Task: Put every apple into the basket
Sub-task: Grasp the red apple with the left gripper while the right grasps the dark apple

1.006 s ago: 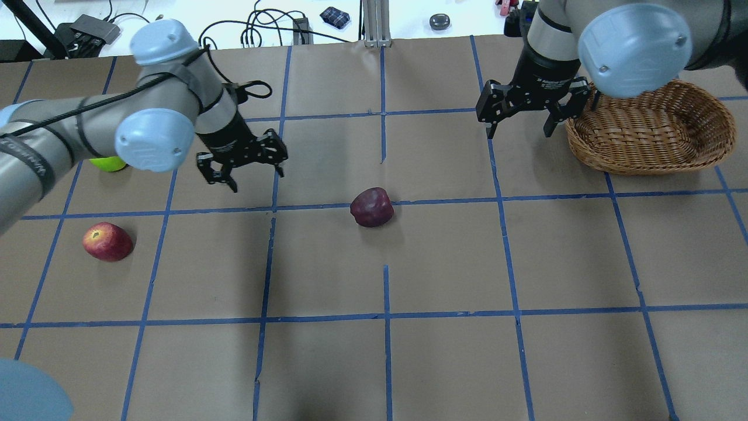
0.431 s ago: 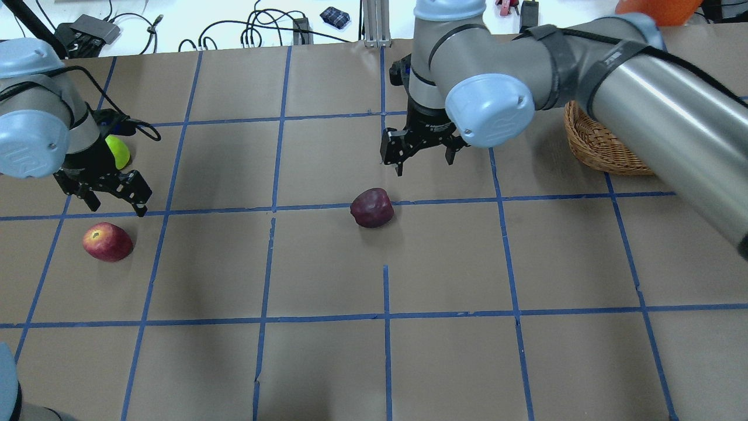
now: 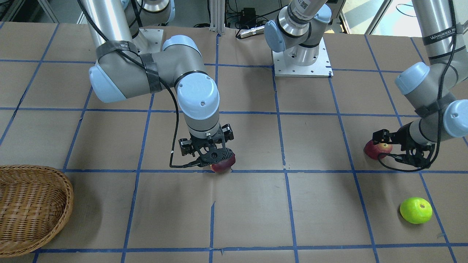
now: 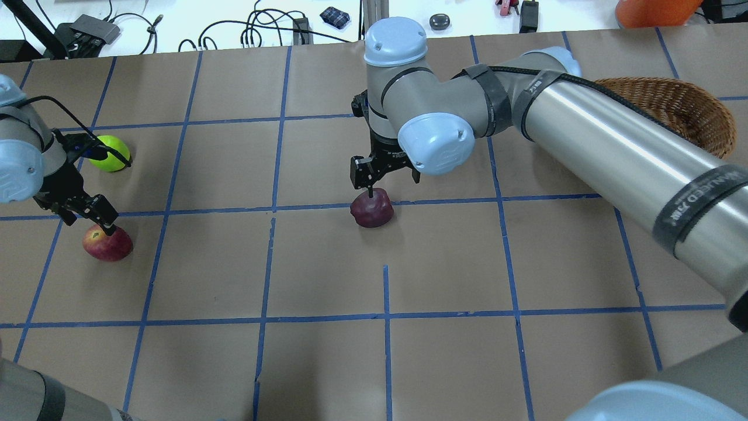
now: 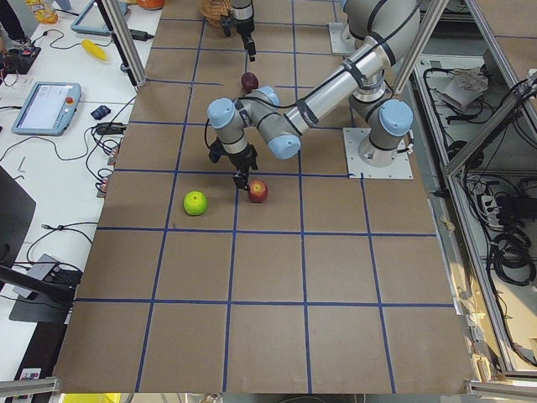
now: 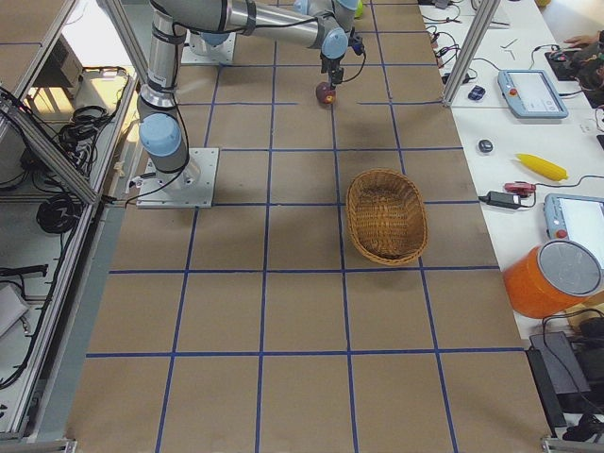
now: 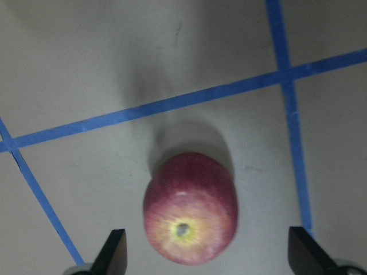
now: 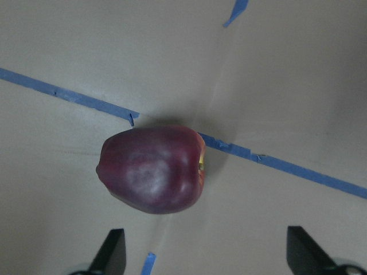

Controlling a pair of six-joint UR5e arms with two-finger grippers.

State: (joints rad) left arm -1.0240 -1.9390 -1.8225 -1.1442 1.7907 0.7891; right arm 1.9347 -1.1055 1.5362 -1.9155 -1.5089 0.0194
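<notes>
Wicker, brown and woven, the basket (image 3: 68, 193) has no apple in it, so by my reading the whole task is yet to do. Nearest to the basket, though well apart from it, the maroon apple (image 8: 152, 170) lies on the worktop (image 4: 444, 263) under the right gripper (image 8: 207, 255), which is spread wide and holds nothing. The apple sits off-centre beneath it, close under one finger, so a straight descent could land that finger on the fruit and send it rolling. Much farther from the basket, the left gripper (image 7: 209, 255), also wide open and empty, hangs over the red apple (image 7: 190, 215). That apple too lies nearer one finger, so closing may shove it sideways before the other finger meets it. The green apple (image 3: 415, 210) lies untouched near the red one, farthest from the basket in the front view.
</notes>
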